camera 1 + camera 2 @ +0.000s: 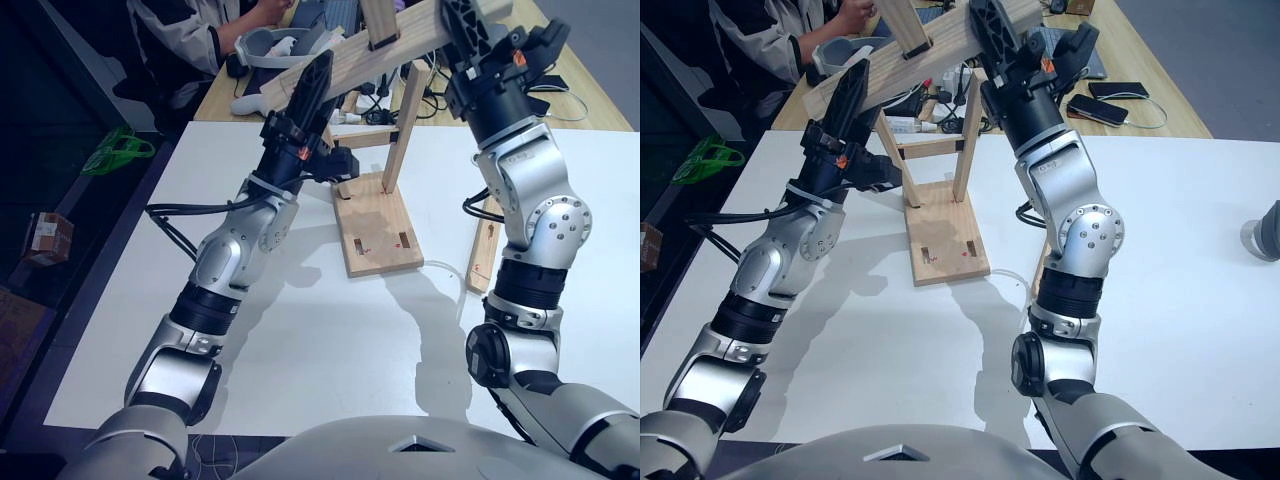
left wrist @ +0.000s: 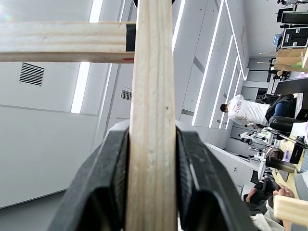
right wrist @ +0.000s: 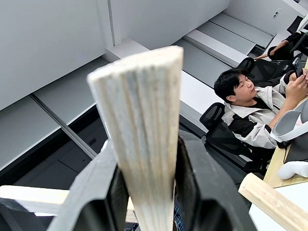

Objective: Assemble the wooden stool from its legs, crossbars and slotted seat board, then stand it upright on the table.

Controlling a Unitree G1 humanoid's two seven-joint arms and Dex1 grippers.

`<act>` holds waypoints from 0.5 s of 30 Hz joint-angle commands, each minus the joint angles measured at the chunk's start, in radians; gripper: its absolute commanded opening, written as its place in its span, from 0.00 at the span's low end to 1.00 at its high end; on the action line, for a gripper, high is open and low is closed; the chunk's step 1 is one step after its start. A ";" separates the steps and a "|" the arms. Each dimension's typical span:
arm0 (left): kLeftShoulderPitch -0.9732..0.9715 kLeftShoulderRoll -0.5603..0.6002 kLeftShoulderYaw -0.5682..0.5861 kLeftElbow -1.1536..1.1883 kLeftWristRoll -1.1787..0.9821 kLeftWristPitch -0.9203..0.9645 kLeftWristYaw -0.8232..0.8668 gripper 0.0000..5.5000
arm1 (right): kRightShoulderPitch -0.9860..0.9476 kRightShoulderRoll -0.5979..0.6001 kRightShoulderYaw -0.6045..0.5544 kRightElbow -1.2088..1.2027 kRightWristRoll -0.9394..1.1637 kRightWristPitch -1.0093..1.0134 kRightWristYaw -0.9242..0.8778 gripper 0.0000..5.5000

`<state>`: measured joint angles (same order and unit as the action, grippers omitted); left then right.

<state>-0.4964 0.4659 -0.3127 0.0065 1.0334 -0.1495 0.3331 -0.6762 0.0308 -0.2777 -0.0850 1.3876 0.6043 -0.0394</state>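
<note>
Our left tool (image 1: 318, 75) and right tool (image 1: 462, 25) both pinch the bar (image 1: 350, 62) spanning them, with the seat board (image 1: 375, 235) lying below, between them.

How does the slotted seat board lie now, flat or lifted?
Flat. The seat board rests on the white table with two empty slots facing up; two legs stand upright at its far end.

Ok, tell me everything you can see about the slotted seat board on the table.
The slotted seat board is a pale, plywood-looking rectangle lying flat on the white table. Two small rectangular slots show in it, both near its closer end. At each far corner a wooden leg stands on it, leaning slightly.
</note>
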 commanded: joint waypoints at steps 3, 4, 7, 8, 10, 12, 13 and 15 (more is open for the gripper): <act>0.005 0.007 0.018 0.006 -0.134 -0.085 -0.080 0.27 | -0.008 0.018 0.002 -0.006 0.013 -0.002 -0.005 0.20; 0.005 0.008 0.020 0.008 -0.148 -0.095 -0.086 0.29 | -0.007 0.018 0.002 -0.007 0.012 -0.002 -0.005 0.20; 0.004 0.011 0.024 0.008 -0.147 -0.102 -0.084 0.36 | -0.007 0.018 0.003 -0.006 0.009 -0.004 -0.006 0.19; 0.003 0.011 0.025 0.008 -0.146 -0.103 -0.084 0.39 | -0.007 0.018 0.003 -0.004 0.006 -0.004 -0.006 0.18; 0.000 0.011 0.024 0.009 -0.145 -0.106 -0.088 0.45 | -0.007 0.017 0.004 -0.002 -0.002 -0.007 -0.008 0.18; 0.000 0.010 0.025 0.012 -0.152 -0.107 -0.102 0.51 | -0.006 0.014 0.005 -0.001 -0.015 -0.011 -0.009 0.18; 0.002 0.010 0.026 0.014 -0.157 -0.103 -0.114 0.53 | -0.006 0.010 0.006 0.001 -0.025 -0.013 -0.007 0.18; 0.007 0.011 0.028 0.014 -0.163 -0.104 -0.128 0.59 | -0.007 0.000 0.007 0.008 -0.052 -0.017 -0.004 0.18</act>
<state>-0.4957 0.4676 -0.2910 0.0143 0.8810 -0.2539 0.2279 -0.6737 0.0391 -0.2752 -0.0828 1.3604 0.5960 -0.0497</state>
